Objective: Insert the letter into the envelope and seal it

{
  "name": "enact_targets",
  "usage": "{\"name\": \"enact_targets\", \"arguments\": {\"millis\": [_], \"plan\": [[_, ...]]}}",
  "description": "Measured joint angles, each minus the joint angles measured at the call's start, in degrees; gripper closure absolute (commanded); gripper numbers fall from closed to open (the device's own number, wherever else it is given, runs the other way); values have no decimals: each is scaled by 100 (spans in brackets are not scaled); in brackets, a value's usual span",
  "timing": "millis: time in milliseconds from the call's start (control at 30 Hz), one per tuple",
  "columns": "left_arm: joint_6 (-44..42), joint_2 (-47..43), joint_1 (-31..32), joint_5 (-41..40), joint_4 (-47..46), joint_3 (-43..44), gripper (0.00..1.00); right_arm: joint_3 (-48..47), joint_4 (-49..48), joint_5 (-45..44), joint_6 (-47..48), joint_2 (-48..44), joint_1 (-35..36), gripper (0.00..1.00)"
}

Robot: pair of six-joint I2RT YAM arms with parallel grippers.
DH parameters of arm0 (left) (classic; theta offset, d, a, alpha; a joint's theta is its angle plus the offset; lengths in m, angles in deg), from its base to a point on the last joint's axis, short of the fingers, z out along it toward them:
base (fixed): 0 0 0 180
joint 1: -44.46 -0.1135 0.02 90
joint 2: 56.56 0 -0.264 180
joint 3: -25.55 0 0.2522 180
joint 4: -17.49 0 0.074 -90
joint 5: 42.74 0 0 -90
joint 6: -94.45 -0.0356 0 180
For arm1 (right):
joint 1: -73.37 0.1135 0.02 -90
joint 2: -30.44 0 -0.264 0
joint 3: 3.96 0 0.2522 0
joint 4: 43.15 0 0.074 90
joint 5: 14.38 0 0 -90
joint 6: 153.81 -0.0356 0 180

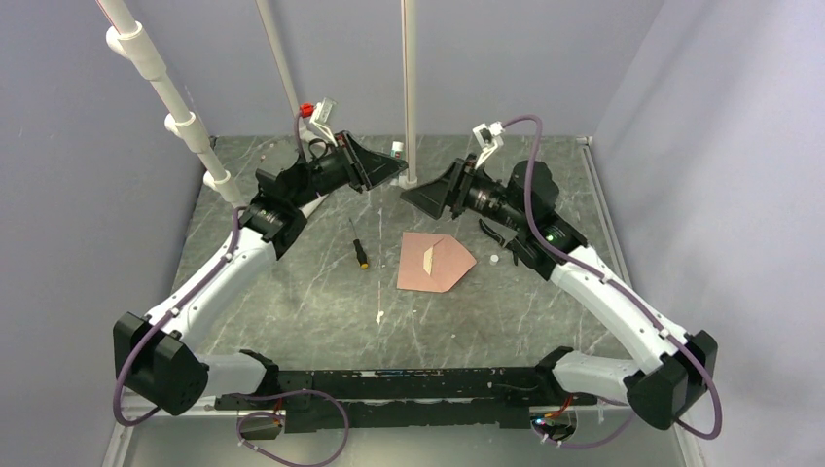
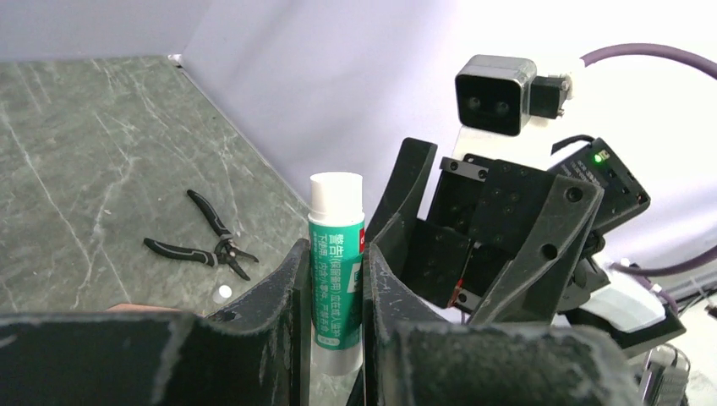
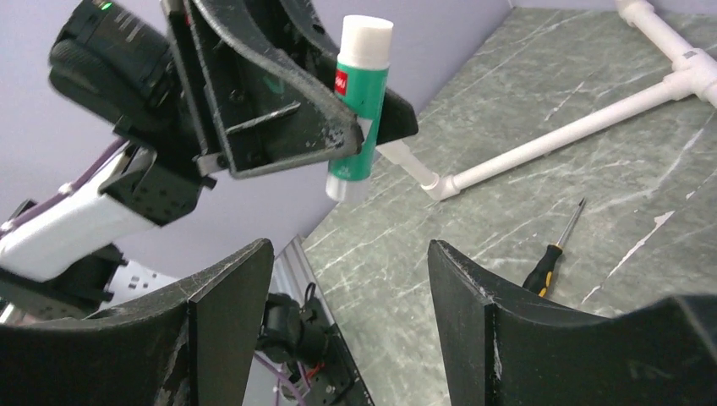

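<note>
The salmon-pink envelope (image 1: pixel 435 264) lies flat on the table's middle, its pointed flap aimed right, with a pale sliver (image 1: pixel 431 256) across it. The letter does not show as a separate sheet. Above the far part of the table my left gripper (image 1: pixel 394 165) is shut on a green-labelled glue stick (image 2: pixel 336 254) with a white end up; the same glue stick (image 3: pixel 362 101) appears in the right wrist view. My right gripper (image 3: pixel 351 262) faces it from a short way off, open, with nothing between its fingers. In the overhead view the right gripper (image 1: pixel 420 197) hangs above the envelope's far edge.
A black-and-yellow screwdriver (image 1: pixel 358 245) lies left of the envelope. Black pliers (image 2: pixel 203 241) and a small white round piece (image 2: pixel 223 292) lie to its right. A white pipe frame (image 3: pixel 550 144) stands at the back, and a pale sliver (image 1: pixel 379 315) lies nearer the front.
</note>
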Motion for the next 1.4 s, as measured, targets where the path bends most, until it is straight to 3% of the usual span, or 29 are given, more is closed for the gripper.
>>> {"name": "enact_targets", "arguments": {"millis": [167,567,667,767,867,967,1233,1400], "plan": [[319,-2,0,-254,-74,-46,98,-511,247,-435,35,533,208,33],[540,33,0,-358,-229,-59,97,-1043,479,-713,28,1012,343,59],[496,35,-2,-372,-212,-59,98,-1198,474,-603,-39,1161,345,69],[389,35,-44,-409,-184,-59,97,-1307,446,-476,-157,1305,345,87],[243,33,-70,-411,-72,-55,90,-1316,444,-398,-240,1375,337,100],[131,22,-72,-358,190,11,80,-1316,549,-339,-140,1373,315,100],[-538,157,-57,564,1318,791,76,-1351,942,612,1021,1097,70,100],[-802,197,-37,789,1711,914,56,-1427,1338,1064,1412,1073,-74,100]]}}
